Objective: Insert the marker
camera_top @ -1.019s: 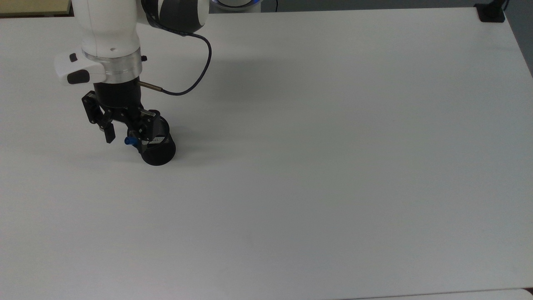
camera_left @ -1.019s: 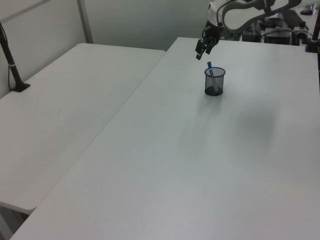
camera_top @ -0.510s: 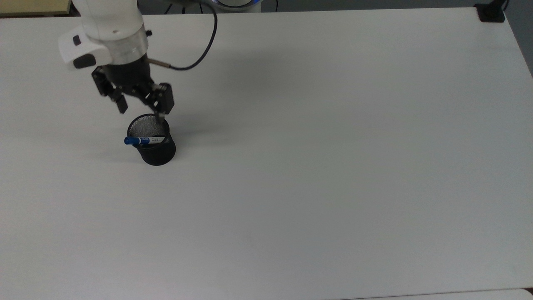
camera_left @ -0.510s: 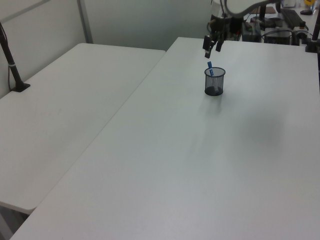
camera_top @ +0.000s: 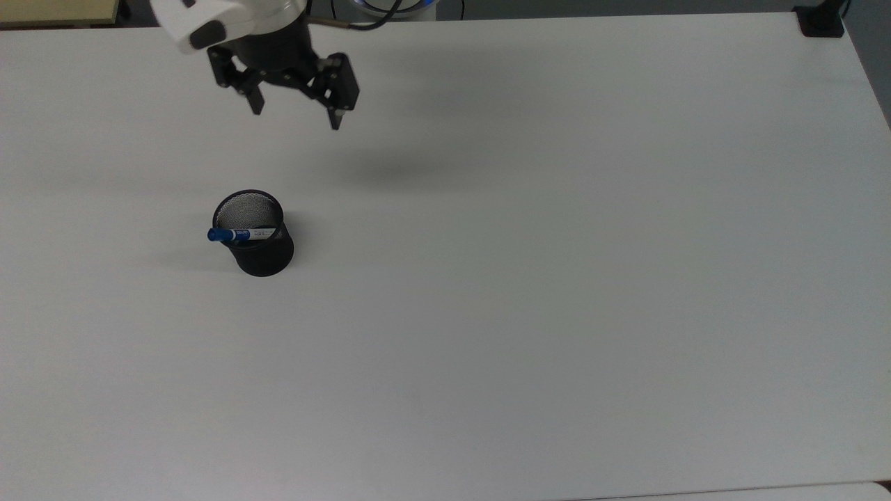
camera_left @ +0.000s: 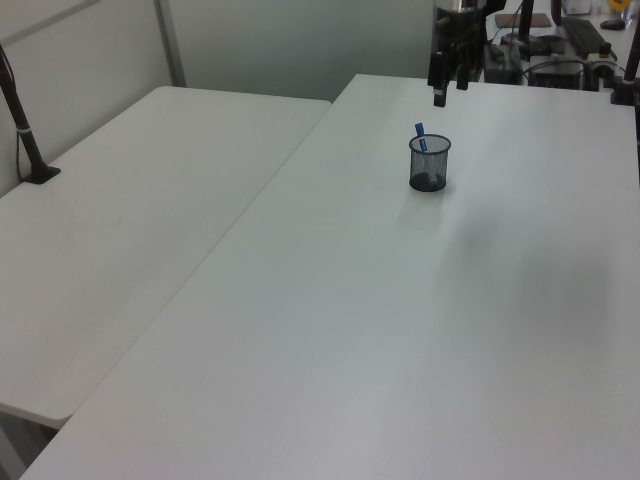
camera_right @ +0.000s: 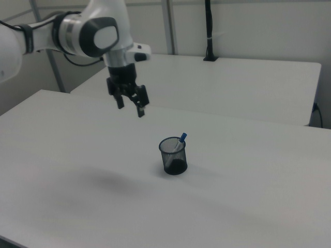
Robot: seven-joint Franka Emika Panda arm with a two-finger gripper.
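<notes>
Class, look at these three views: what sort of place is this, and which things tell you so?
Probably a robotics lab or office: a robot arm with an open gripper works above plain white tables, where a mesh cup holds a marker.

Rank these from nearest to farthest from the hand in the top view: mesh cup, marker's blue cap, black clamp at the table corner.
1. Mesh cup, below the open hand in the top view.
2. Marker's blue cap, at the cup rim's left; too close to call against the cup.
3. Black clamp, at the far upper right corner of the table.
</notes>
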